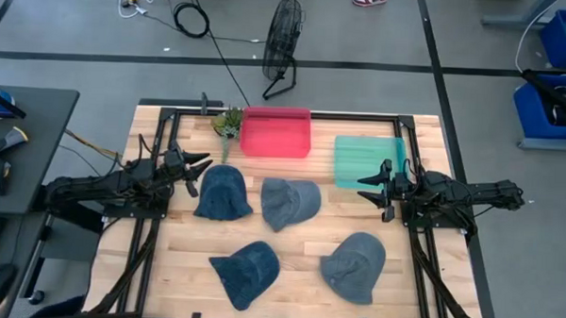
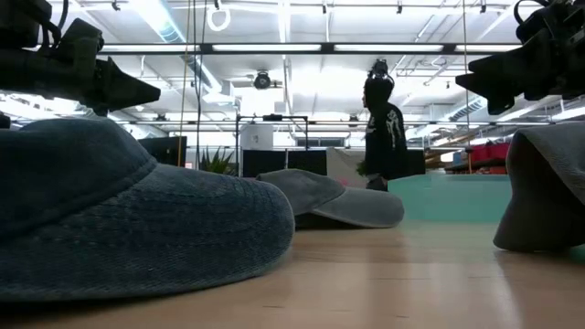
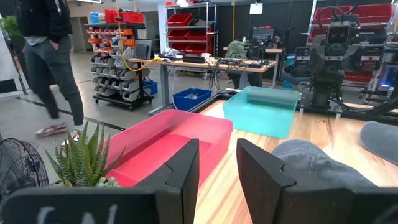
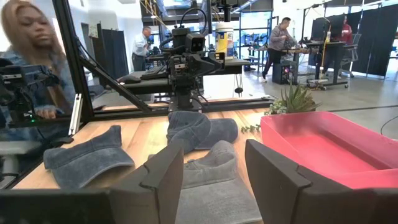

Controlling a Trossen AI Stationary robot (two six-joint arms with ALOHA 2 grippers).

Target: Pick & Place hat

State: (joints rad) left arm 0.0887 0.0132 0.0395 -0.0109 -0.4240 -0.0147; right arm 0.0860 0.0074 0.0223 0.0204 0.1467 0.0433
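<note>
Several denim hats lie flat on the wooden table. A dark blue hat lies just right of my left gripper, and a grey-blue hat sits at the middle. Another dark blue hat and a grey hat lie nearer the near edge. My left gripper is open above the table's left side, with the nearest hat beside it. My right gripper is open on the right, facing the middle hat. Neither touches a hat.
A red bin and a teal bin stand along the far edge, with a small potted plant left of the red one. A fan stands on the floor beyond the table. People move in the room behind.
</note>
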